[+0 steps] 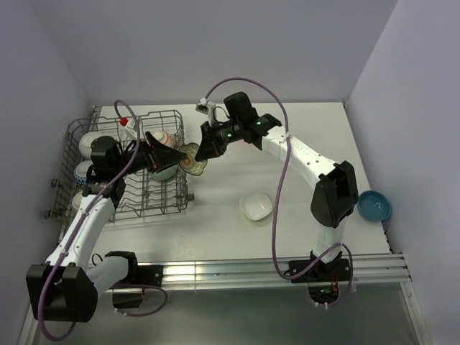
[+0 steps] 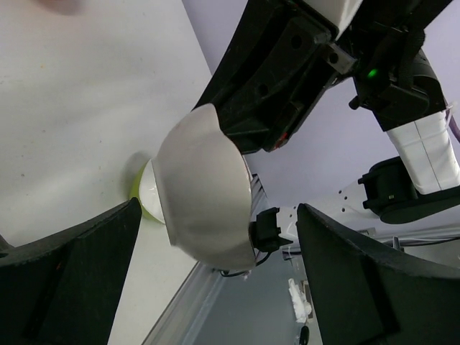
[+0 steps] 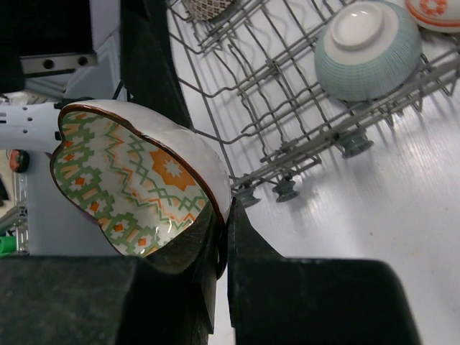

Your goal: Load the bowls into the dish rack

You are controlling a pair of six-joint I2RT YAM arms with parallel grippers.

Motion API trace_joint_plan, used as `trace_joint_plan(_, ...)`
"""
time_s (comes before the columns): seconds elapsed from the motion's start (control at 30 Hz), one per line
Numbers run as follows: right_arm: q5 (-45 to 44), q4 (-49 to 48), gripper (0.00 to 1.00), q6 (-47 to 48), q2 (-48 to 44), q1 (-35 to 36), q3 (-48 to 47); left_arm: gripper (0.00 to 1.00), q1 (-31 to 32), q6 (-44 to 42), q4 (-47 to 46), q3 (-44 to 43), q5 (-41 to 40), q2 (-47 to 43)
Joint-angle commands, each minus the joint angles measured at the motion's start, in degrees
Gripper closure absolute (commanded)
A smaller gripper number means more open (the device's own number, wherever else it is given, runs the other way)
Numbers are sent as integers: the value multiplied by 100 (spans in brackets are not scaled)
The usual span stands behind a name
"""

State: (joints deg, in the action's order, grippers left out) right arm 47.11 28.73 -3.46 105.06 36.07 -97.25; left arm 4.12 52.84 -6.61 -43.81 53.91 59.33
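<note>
My right gripper [image 1: 205,149] is shut on the rim of the scalloped multicolour bowl [image 1: 192,159] and holds it in the air at the right edge of the dish rack [image 1: 108,208]. The right wrist view shows its green and orange inside [image 3: 136,180] pinched at my right gripper [image 3: 224,208]. My left gripper [image 1: 159,151] is open just left of that bowl. In the left wrist view the bowl's pale outside [image 2: 205,190] sits between the spread fingers [image 2: 79,266] of my left gripper [image 2: 219,237], not touching them. A pale green bowl [image 3: 366,54] lies upside down in the rack.
The rack also holds a red-orange patterned bowl [image 1: 162,138], a white bowl [image 1: 90,142] and a blue-patterned bowl [image 1: 83,172]. A white square bowl [image 1: 256,206] stands mid-table. A blue bowl [image 1: 374,205] stands at the right edge. A metal rail [image 1: 273,269] runs along the front.
</note>
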Motion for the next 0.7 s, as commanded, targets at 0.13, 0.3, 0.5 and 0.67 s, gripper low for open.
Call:
trace_joint_plan(0.13,105,-113,100,118,-38,119,-417,12,80,-20,-138,13,-12,43)
trace_joint_plan(0.3,132,-105,100,118,-11,119,-391,32,80,104,-279,22,93,70)
trace_joint_plan(0.5,0,-52,100,83,76,119,-461,54,80,209,-245,22,269,149)
trace_joint_plan(0.67,-141,-69,100,74,85,128,-470,47,80,297,-104,-57,304,263)
